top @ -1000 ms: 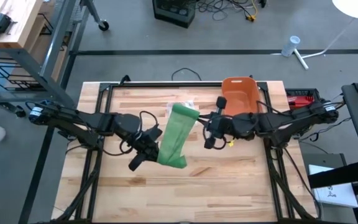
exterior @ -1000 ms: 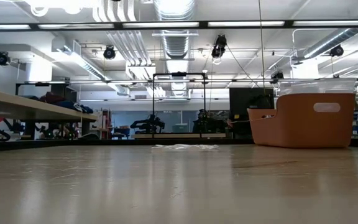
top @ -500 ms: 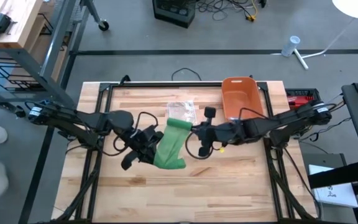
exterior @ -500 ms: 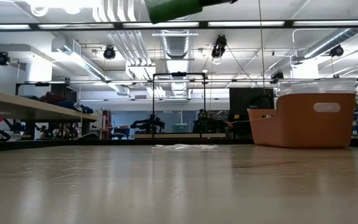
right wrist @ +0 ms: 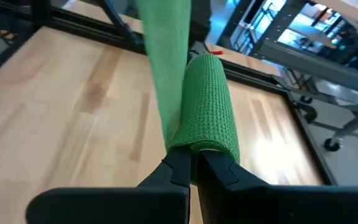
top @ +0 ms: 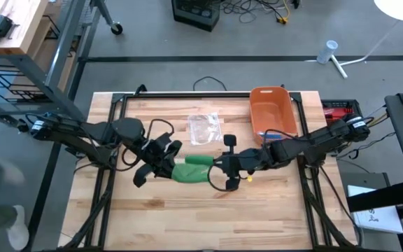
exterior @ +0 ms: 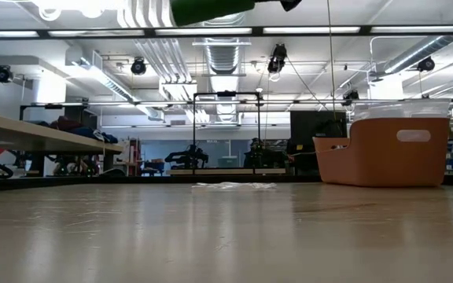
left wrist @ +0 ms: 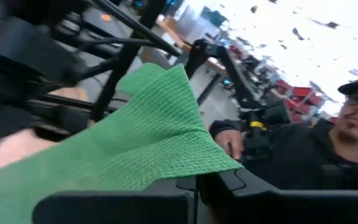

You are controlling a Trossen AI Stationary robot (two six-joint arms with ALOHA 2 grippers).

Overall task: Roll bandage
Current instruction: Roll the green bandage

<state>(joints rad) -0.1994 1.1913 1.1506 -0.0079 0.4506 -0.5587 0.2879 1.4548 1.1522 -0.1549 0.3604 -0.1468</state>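
A green mesh bandage [top: 191,169] hangs in the air over the table's middle, stretched between my two grippers. In the low view only its underside [exterior: 211,9] shows, at the top edge. My left gripper [top: 168,166] is shut on the bandage's loose flat end. My right gripper [top: 216,162] is shut on its rolled-up end [right wrist: 209,102]. From that roll a flat strip [right wrist: 163,59] runs away toward the left gripper. My left gripper pinches the loose end of the bandage at its edge [left wrist: 188,169] between its two fingers, coming in about level from the table's left. The mesh spreads out flat ahead of the fingers, clear of the table. Whether one layer or several is pinched does not show. My right gripper pinches the near end of the green roll [right wrist: 204,148] between its two fingers, slanting down from the table's right. The roll points forward along the fingers. It is lifted clear of the table, and the strip leaves it on one side.
An orange bin [top: 271,112] stands at the far right of the table. A clear plastic wrapper [top: 203,128] lies flat near the far middle. A person [left wrist: 328,149] stands in the room beyond the table. Bare wood [top: 208,210] lies below the grippers, toward the near edge.
My right gripper has come down and moved toward the table's left and near edge, tipping downward. My left gripper has risen a little. The bandage, earlier a long wide strip slanting between the grippers, now shows as a short narrow band between them, its underside entering the low view.
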